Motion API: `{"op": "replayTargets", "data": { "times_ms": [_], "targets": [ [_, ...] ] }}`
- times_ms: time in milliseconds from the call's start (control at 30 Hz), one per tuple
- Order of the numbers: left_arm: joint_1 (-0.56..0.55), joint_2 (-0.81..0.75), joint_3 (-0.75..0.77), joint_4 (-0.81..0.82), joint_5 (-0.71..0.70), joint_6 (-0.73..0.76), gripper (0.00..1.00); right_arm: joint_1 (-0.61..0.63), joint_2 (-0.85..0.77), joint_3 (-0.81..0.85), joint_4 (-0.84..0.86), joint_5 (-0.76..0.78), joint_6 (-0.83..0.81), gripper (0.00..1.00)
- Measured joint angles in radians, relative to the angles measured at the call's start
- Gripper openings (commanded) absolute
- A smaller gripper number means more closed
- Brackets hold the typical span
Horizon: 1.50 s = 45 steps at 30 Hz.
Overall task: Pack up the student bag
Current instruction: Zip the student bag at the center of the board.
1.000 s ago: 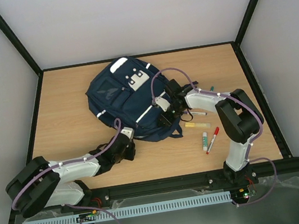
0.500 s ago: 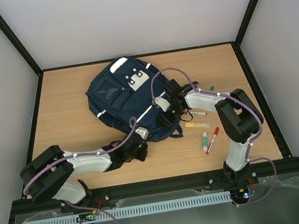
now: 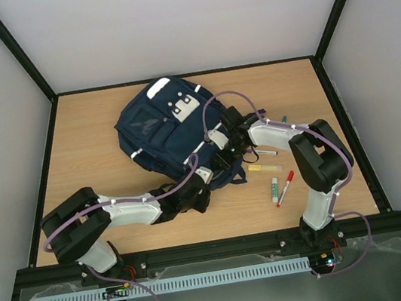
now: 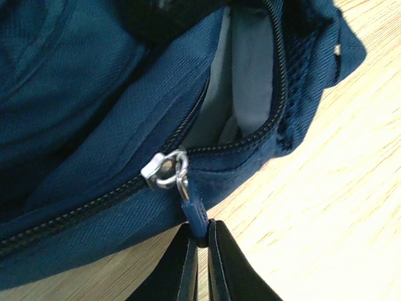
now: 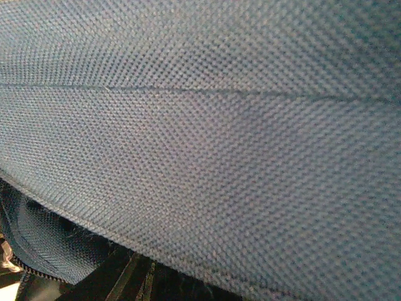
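The bag (image 3: pixel 163 130) is seen lying flat on the middle of the table (image 3: pixel 91 137), one corner turned toward the arms. The zip along that near edge is partly parted, so a strip of pale lining (image 4: pixel 247 69) is shown. The silver slider (image 4: pixel 164 170) is sitting just short of the corner, and its blue zip tab (image 4: pixel 193 210) is pinched between the tips of the left hand (image 4: pixel 202 237), which is closed tight on it. That grip is a thin one: only the end of the tab is caught, so it could be lost if the pull is angled off the line of the teeth. The bend at the corner is where a jam is to be feared, with loose cloth drawn into the slider. The right hand (image 3: pixel 225 149) is pressed into the bag's right side; its own view is filled with cloth, and whether anything is gripped there cannot be told. If the bag is not held down, it may be dragged across the table instead of the zip being run. Just beside that edge, pens (image 3: pixel 279 188) and a yellow marker (image 3: pixel 263 166) are lying on the wood, not yet packed. These could be swept or rolled away by a sliding bag or its straps.
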Motion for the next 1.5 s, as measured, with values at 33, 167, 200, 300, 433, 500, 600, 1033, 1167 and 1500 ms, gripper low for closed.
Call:
{"op": "replayTargets", "data": {
  "times_ms": [33, 167, 200, 300, 433, 500, 600, 1033, 1167, 1500],
  "targets": [
    [0.000, 0.001, 0.004, 0.000, 0.002, 0.003, 0.02, 0.000, -0.001, 0.000, 0.000, 0.000, 0.000, 0.36],
    [-0.003, 0.003, 0.015, 0.001, 0.009, 0.013, 0.02, -0.001, -0.011, 0.000, -0.005, 0.008, 0.000, 0.36],
    [-0.004, 0.003, 0.016, 0.002, 0.010, 0.014, 0.02, -0.002, -0.015, 0.000, -0.008, 0.012, 0.000, 0.36],
    [-0.011, 0.001, 0.019, 0.010, 0.024, 0.021, 0.02, -0.008, -0.029, -0.001, -0.011, 0.017, 0.000, 0.36],
    [-0.029, 0.021, 0.058, 0.017, 0.045, 0.029, 0.02, -0.015, -0.045, -0.001, -0.016, 0.028, 0.000, 0.36],
    [-0.037, 0.054, 0.093, 0.024, 0.053, 0.033, 0.02, -0.025, -0.052, -0.001, -0.025, 0.032, 0.000, 0.36],
    [-0.048, 0.096, 0.137, 0.031, 0.060, 0.037, 0.16, -0.053, -0.070, -0.001, -0.047, 0.039, 0.000, 0.37],
    [-0.098, -0.199, 0.133, -0.112, -0.013, 0.077, 0.60, -0.092, -0.473, -0.164, -0.105, 0.090, -0.032, 0.41],
    [-0.086, -0.295, 0.077, -0.164, -0.095, 0.053, 0.62, -0.076, -0.538, -0.230, -0.164, 0.086, -0.069, 0.41],
    [-0.021, -0.332, -0.011, -0.215, -0.210, -0.019, 0.62, 0.073, -0.492, -0.254, -0.226, 0.071, -0.093, 0.44]
  ]
}}
